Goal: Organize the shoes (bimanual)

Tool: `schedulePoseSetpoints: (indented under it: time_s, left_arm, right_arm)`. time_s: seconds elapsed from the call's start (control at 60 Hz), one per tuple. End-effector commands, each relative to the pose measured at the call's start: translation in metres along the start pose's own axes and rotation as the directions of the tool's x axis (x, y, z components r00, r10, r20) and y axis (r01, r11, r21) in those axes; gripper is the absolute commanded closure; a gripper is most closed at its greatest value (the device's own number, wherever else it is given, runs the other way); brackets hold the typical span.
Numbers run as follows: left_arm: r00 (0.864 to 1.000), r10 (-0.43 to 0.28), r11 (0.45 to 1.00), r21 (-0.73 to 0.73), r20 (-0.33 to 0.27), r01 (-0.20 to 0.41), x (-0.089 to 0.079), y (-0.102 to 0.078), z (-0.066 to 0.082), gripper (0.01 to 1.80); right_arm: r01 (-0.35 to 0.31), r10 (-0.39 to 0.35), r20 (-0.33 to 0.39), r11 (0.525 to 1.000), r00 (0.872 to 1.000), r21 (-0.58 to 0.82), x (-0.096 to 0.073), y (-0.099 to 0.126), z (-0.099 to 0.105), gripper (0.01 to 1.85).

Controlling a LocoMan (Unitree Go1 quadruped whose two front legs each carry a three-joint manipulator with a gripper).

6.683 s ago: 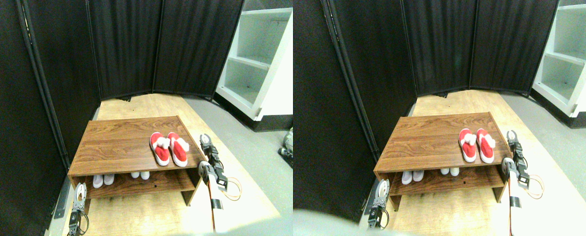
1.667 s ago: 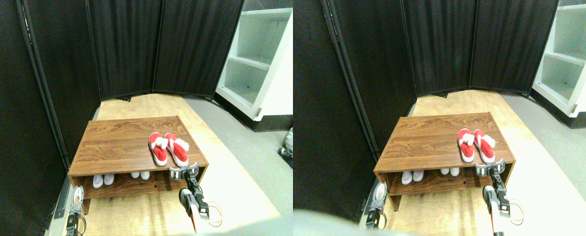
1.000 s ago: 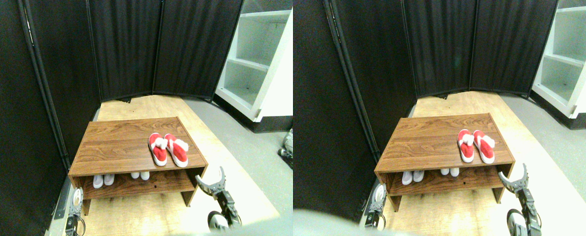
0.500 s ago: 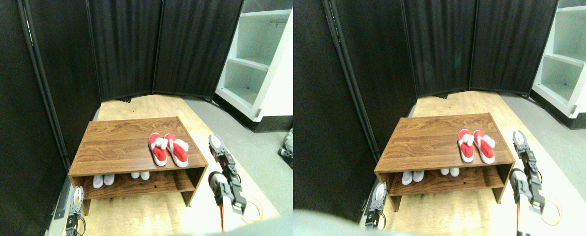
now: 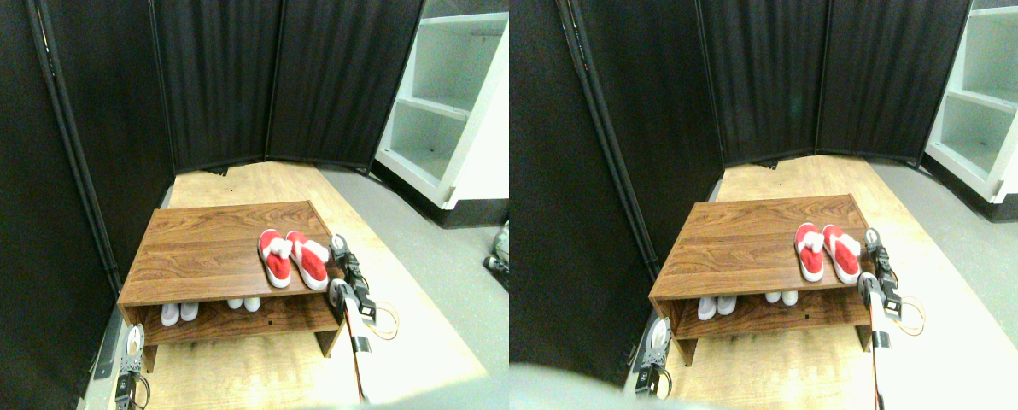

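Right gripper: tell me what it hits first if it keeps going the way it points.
Probably the red shoes: the right gripper sits just beside the nearer one on the bench, aimed up and slightly inward. Depth is unclear; it might pass alongside.

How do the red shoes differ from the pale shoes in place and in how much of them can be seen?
The red shoes lie on the top board of the wooden rack, while the pale shoes stand on its lower shelf. The red shoes show whole from above; of the pale shoes only the near ends show. The red shoes are one pair; the pale ones look like two pairs. All stand side by side.
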Motion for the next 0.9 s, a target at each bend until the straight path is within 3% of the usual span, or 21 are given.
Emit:
schedulePoseSetpoints:
  time_s: [0.017, 0.1, 0.2, 0.283, 0.417, 0.55, 0.7, 0.9]
  left_arm:
    - [0.998, -0.062, 0.998, 0.019, 0.020, 0.062, 0.001, -0.009, 0.000, 1.80]
    - [0.998, -0.051, 0.998, 0.023, 0.029, 0.050, 0.001, -0.008, 0.000, 1.80]
    - [0.998, -0.054, 0.998, 0.020, 0.019, 0.054, 0.002, -0.008, -0.002, 1.80]
    - [0.998, -0.055, 0.998, 0.019, 0.026, 0.054, 0.003, -0.008, -0.003, 1.80]
    - [0.998, -0.059, 0.998, 0.018, 0.016, 0.059, 0.003, -0.008, -0.005, 1.80]
    - [0.998, -0.059, 0.998, 0.029, 0.014, 0.059, 0.003, -0.008, -0.004, 1.80]
    - [0.998, -0.052, 0.999, 0.007, 0.024, 0.052, 0.002, -0.008, -0.005, 1.80]
    - [0.998, -0.051, 0.999, 0.009, 0.033, 0.051, 0.003, -0.008, -0.009, 1.80]
  right_arm:
    - [0.022, -0.021, -0.006, 0.994, 1.000, 0.108, -0.002, 0.004, -0.009, 1.85]
    - [0.014, -0.013, -0.032, 0.999, 0.999, 0.038, -0.004, 0.002, -0.022, 1.85]
    - [0.026, -0.019, -0.096, 0.997, 0.995, 0.072, -0.005, 0.000, -0.035, 1.85]
    - [0.043, -0.036, -0.089, 0.996, 0.995, 0.073, -0.007, 0.001, -0.045, 1.85]
    - [0.015, -0.006, -0.133, 0.998, 0.991, 0.065, -0.013, 0.004, -0.057, 1.85]
    - [0.026, -0.018, -0.120, 0.998, 0.993, 0.060, -0.015, 0.008, -0.059, 1.85]
    - [0.010, -0.003, -0.130, 0.999, 0.992, 0.054, -0.010, 0.002, -0.049, 1.85]
    - [0.038, -0.028, -0.096, 0.994, 0.995, 0.101, -0.012, -0.003, -0.039, 1.85]
